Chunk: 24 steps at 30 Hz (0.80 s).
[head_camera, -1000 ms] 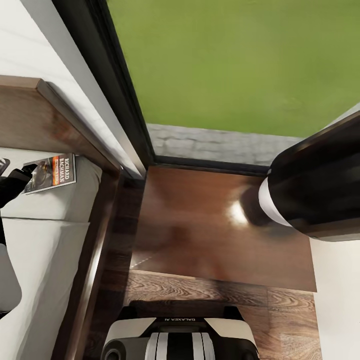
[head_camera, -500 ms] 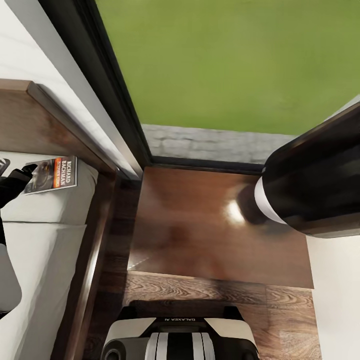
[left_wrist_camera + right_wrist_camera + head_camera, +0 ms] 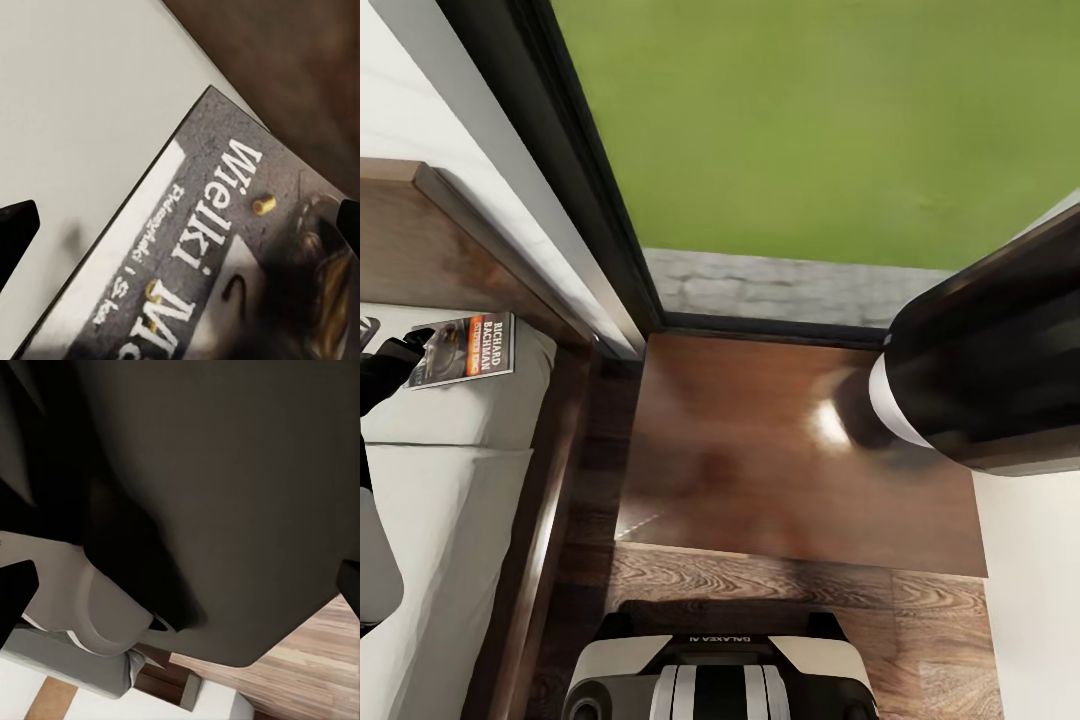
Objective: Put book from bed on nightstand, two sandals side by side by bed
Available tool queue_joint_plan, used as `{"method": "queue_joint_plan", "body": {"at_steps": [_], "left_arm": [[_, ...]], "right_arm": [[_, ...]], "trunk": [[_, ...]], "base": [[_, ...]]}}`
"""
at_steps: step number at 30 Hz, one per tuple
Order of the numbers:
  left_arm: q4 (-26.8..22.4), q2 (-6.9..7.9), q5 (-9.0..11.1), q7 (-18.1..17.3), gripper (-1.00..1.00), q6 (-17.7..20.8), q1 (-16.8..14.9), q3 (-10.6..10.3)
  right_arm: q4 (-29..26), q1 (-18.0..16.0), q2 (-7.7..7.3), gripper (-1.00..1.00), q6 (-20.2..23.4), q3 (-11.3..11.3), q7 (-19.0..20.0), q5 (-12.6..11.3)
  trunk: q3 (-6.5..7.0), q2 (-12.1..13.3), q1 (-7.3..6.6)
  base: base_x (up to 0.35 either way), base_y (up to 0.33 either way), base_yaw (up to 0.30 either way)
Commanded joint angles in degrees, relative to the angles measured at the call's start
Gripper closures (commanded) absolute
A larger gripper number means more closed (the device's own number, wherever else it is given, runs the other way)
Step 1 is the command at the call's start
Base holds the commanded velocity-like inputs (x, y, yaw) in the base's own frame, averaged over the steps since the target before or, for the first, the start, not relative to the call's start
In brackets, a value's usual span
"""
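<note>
Reaching onto the bed (image 3: pixel 450 480), left hand (image 3: pixel 184 221) has fingers spread wide, one tip at each frame edge, over the book (image 3: pixel 463 350), which lies flat on the mattress near the headboard (image 3: pixel 430 240). Nightstand (image 3: pixel 780 450) stands right of bed, bare top. Right hand: can't tell state. Window (image 3: pixel 830 120) beyond.
</note>
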Motion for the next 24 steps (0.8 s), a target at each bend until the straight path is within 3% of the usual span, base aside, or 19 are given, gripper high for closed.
{"method": "queue_joint_plan", "body": {"at_steps": [1, 13, 24], "left_arm": [[0.0, -0.03, 0.5, -0.1, -1.0, 0.6, 0.0, 0.1], [0.1, -0.03, 0.3, 0.1, -1.0, 0.6, 0.0, 0.1], [0.1, 0.02, 0.2, 0.3, -1.0, 1.1, 0.0, 0.2]], "right_arm": [[0.2, -0.1, 0.02, -1.0, -0.2, 0.5, 0.5, -0.5], [0.2, -0.1, 0.02, -1.0, -0.1, 0.5, 0.6, -0.5], [0.2, -0.1, 0.02, -1.0, -0.1, 0.5, 0.6, -0.5]], "trunk": [[-0.02, 0.0, 0.0], [-0.02, 0.0, 0.0], [1.95, 4.4, -2.41]], "base": [[0.0, 0.0, 0.0], [0.0, 0.0, 0.0], [0.0, 0.0, 0.0]]}}
